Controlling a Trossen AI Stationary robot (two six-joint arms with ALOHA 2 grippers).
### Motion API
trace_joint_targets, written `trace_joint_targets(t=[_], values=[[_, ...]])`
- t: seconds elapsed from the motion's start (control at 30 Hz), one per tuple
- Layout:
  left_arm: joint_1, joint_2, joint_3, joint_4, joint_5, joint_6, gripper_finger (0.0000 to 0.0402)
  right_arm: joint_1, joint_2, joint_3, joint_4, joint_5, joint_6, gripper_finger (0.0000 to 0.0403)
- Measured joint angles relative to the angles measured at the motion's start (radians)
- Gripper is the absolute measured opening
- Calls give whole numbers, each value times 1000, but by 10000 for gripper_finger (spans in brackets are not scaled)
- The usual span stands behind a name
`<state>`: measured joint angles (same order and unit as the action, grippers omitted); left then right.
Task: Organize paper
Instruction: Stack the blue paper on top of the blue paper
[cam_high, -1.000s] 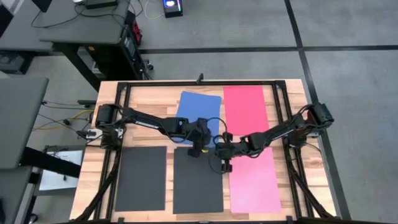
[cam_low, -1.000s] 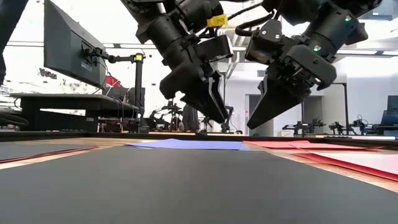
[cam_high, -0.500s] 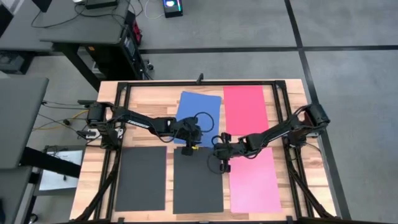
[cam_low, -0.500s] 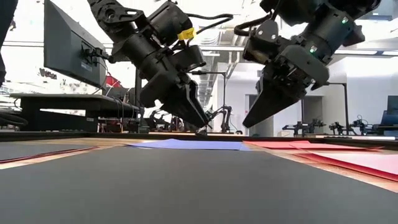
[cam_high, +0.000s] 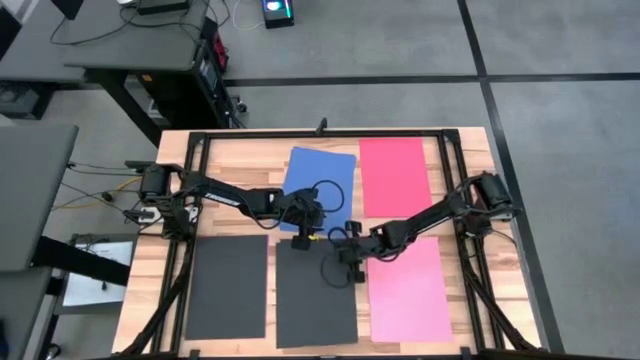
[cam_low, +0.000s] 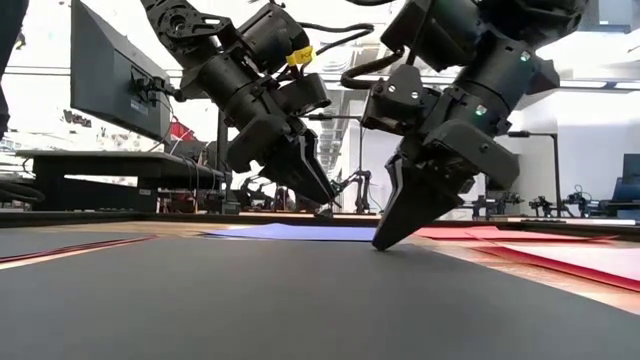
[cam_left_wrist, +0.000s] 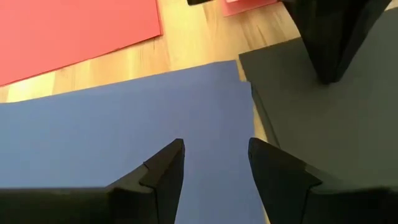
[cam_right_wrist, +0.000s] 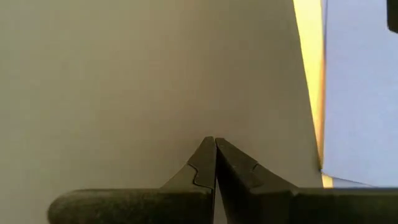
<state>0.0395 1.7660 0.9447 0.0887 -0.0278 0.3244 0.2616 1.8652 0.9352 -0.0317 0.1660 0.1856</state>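
Five sheets of paper lie flat on the wooden table: a blue one (cam_high: 320, 178) and a red one (cam_high: 393, 175) at the far side, two black ones (cam_high: 227, 287) (cam_high: 316, 300) and a pink one (cam_high: 408, 295) at the near side. My left gripper (cam_left_wrist: 214, 146) stands open just over the blue sheet (cam_left_wrist: 124, 143), near its near right corner. My right gripper (cam_low: 380, 244) is shut, with its tips down on the middle black sheet (cam_right_wrist: 124, 81). My right gripper sets its shut fingertips (cam_right_wrist: 215, 140) on the middle black sheet's top face near its far right corner (cam_high: 345, 262). The fingers slant down from the table's right and far side. The sheet lies flat on the table.
A black metal frame (cam_high: 320, 133) runs round the table's edges. Bare wood (cam_right_wrist: 308, 62) shows between the blue sheet and the black one. My right arm reaches across the gap between the red and pink sheets. Desks and a monitor (cam_low: 110, 70) stand beyond the table.
My left gripper has gone toward the table's left edge and tipped flatter, then kept still over the blue sheet. My right gripper has sunk and gone toward the near left, and its shut tips have come down onto the middle black sheet.
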Motion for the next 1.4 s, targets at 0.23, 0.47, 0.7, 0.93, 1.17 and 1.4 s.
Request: trace_joint_targets(t=[0.23,0.47,0.7,0.93,1.17,1.4], values=[[0,0,0,-3,0,-4,162,19,-3,0,-10,-64,20,0],[0,0,0,-2,0,-3,162,20,-57,20,-59,-80,19,0],[-11,0,0,1,2,-2,162,20,-137,23,-110,-35,18,0],[-52,2,0,72,5,58,162,-70,-180,24,-298,175,190,0],[-44,3,0,79,-2,86,162,-200,-140,24,-365,131,199,0],[-6,5,52,79,-3,143,162,-256,-208,25,-374,124,145,0]])
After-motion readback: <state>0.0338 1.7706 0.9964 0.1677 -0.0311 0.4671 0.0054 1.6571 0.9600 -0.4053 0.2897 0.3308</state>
